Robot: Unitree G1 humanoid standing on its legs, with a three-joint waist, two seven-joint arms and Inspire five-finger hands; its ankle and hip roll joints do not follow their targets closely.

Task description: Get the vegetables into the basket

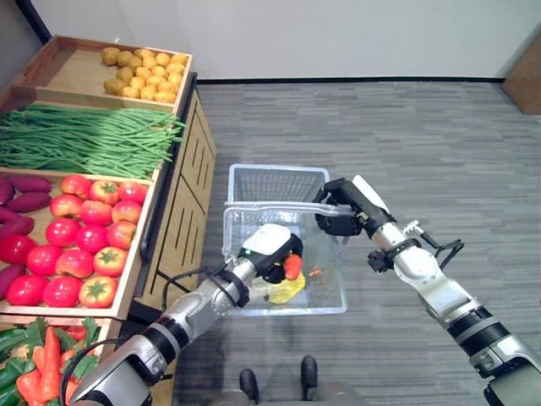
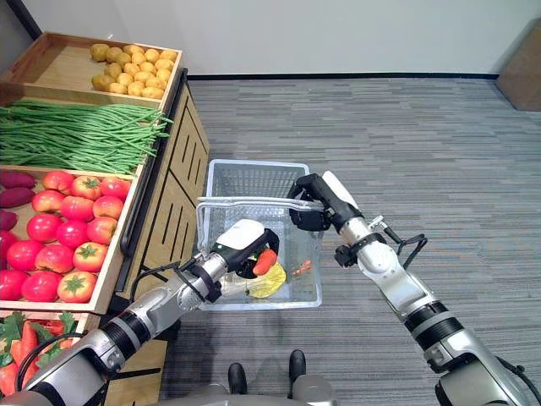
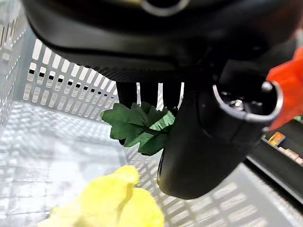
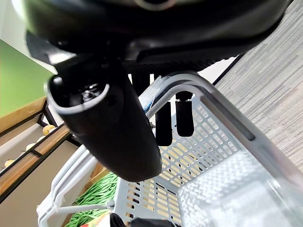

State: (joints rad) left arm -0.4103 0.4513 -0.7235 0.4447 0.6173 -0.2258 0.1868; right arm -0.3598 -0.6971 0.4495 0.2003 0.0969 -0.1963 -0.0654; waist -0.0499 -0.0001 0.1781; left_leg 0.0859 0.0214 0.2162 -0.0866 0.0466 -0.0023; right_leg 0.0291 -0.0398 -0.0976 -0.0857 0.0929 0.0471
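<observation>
Left hand [image 1: 269, 247] clamped on an orange-red carrot with green leaves [image 1: 292, 266] inside the pale grey perforated plastic basket [image 1: 279, 183], right hand [image 1: 341, 206] curled round the basket's grey handle [image 1: 254, 206].

Carrot pinched between curled fingers and thumb, held above the basket floor, leafy top [image 3: 140, 125] pointing down toward a soft yellow vegetable [image 1: 287, 290] lying on the bottom; a small orange piece [image 1: 314, 272] just beside that. Basket standing on grey striped carpet [image 1: 406, 144], close against a wooden produce stand [image 1: 182, 199]. On the stand: yellow-brown potatoes [image 1: 144, 72] in the far tray, long green beans [image 1: 84, 139] next, red tomatoes [image 1: 80, 237] with purple sweet potatoes [image 1: 21, 193] beside them, more carrots [image 1: 38, 372] in the nearest tray.
</observation>
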